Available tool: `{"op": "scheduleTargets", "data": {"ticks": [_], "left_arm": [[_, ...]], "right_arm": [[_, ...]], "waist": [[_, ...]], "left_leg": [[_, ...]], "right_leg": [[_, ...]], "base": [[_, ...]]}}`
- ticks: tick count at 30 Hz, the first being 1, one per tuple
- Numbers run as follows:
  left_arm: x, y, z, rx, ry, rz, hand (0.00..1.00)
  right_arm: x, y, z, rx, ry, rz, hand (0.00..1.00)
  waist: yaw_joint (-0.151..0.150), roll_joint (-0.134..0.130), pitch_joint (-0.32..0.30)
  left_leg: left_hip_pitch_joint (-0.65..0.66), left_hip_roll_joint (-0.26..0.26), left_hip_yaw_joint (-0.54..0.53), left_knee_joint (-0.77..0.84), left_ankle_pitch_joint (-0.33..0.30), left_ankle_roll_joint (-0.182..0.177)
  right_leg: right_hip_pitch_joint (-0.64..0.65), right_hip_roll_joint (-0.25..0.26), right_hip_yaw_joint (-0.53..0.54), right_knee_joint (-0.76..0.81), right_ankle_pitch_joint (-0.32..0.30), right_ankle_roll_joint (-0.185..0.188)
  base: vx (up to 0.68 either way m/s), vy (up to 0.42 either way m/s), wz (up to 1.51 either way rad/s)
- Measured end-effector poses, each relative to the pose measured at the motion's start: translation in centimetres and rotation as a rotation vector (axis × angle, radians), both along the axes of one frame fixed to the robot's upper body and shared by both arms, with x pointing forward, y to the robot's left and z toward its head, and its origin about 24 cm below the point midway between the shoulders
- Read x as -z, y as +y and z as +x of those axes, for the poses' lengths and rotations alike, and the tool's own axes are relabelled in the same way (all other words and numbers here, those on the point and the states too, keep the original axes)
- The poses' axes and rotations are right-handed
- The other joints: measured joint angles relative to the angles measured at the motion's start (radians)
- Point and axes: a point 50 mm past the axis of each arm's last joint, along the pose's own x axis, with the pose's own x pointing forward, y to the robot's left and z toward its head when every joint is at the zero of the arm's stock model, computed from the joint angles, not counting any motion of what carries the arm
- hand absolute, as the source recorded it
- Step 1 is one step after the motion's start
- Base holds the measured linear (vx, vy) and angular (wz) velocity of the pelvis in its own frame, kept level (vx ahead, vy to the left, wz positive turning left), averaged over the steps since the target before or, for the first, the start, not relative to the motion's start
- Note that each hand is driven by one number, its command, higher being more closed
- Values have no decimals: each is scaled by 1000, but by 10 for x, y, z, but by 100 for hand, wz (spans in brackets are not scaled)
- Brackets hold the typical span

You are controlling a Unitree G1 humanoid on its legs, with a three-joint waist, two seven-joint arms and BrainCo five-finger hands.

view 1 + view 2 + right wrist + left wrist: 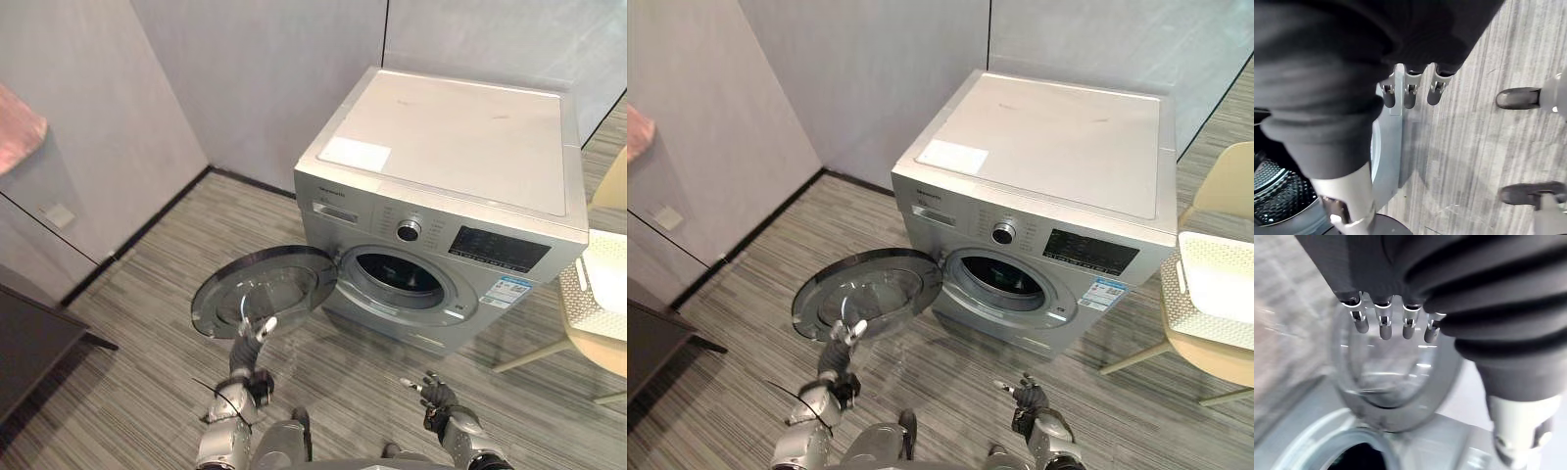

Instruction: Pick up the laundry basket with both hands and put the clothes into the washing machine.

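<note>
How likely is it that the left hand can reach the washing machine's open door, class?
Probably yes: the left hand, fingers straight, is close by the lower rim of the open door, with nothing visible between them.

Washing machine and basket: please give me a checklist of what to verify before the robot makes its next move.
1. Washing machine door stands wide open: ok.
2. Drum opening free of obstruction: ok.
3. Left robot hand open and empty, near the door: ok.
4. Right robot hand open and empty: ok.
5. White laundry basket held by both hands: not ok, it sits on the chair at the robot's right.
6. Clothes inside the basket: cannot tell.
</note>
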Motion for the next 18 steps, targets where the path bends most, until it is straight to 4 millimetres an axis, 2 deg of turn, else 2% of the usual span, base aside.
{"op": "scheduleTargets", "data": {"ticks": [1, 2, 3, 4, 5, 6, 10, 13, 16, 18], "left_arm": [[-15, 8, 6, -34, -79, 11, 0], [-20, 13, 9, -56, -111, 10, 0], [-28, 26, 12, -112, -146, 5, 0], [-36, 40, 14, -158, -172, 30, 0], [-41, 46, 15, -168, -189, 47, 0], [-57, 61, 20, -207, -245, 97, 0], [-89, 72, 22, -273, -370, 169, 0], [-108, 91, 15, -343, -438, 265, 0], [-115, 114, 10, -394, -424, 370, 0], [-115, 130, 15, -421, -393, 404, 0]], "right_arm": [[-1, -1, 1, -6, -3, -5, 0], [-1, -1, 1, -9, -3, -7, 0], [0, -1, 1, -28, 3, -12, 0], [2, 7, -1, -46, 12, 3, 0], [3, 12, -2, -60, 20, 13, 0], [5, 21, -4, -85, 26, 33, 0], [6, 20, -7, -90, 33, 34, 0], [8, 21, -13, -93, 46, 40, 0], [10, 21, -17, -118, 54, 41, 0], [11, 20, -22, -127, 65, 39, 0]], "waist": [[-1, 19, -12], [0, 28, -16], [-1, 48, -28], [-4, 25, -33], [-6, 9, -40], [-26, -12, -51], [-21, 0, -56], [-20, 6, -61], [-20, -9, -58], [-20, -21, -61]], "left_leg": [[34, 13, -4, -40, -25, -11], [45, 15, -4, -71, -36, -14], [77, 21, 0, -165, -61, -19], [94, -3, 9, -235, -28, -27], [100, -18, 8, -275, -8, -23], [125, -47, -9, -371, 40, -21], [167, -75, -4, -455, 96, -4], [198, -85, 23, -495, 110, 9], [198, -85, 51, -496, 109, 10], [171, -78, 63, -496, 109, 9]], "right_leg": [[-14, 1, 0, 0, 2, 4], [-14, 4, 2, -2, 4, 8], [-18, 16, 5, -18, 18, 22], [-12, 1, 7, -51, 40, 31], [-13, -9, 3, -70, 58, 36], [-14, -26, -16, -96, 66, 48], [-8, -46, -15, -105, 77, 55], [6, -53, -4, -127, 92, 76], [-1, -52, 15, -142, 97, 77], [-31, -46, 26, -146, 103, 74]], "base": [[-85, 148, 0], [-90, 220, -2], [-36, 164, -2], [-50, 146, 2], [-20, 109, 36], [9, 71, 41], [41, 67, 12], [80, 31, -13], [69, 0, -23], [32, -22, -24]]}}
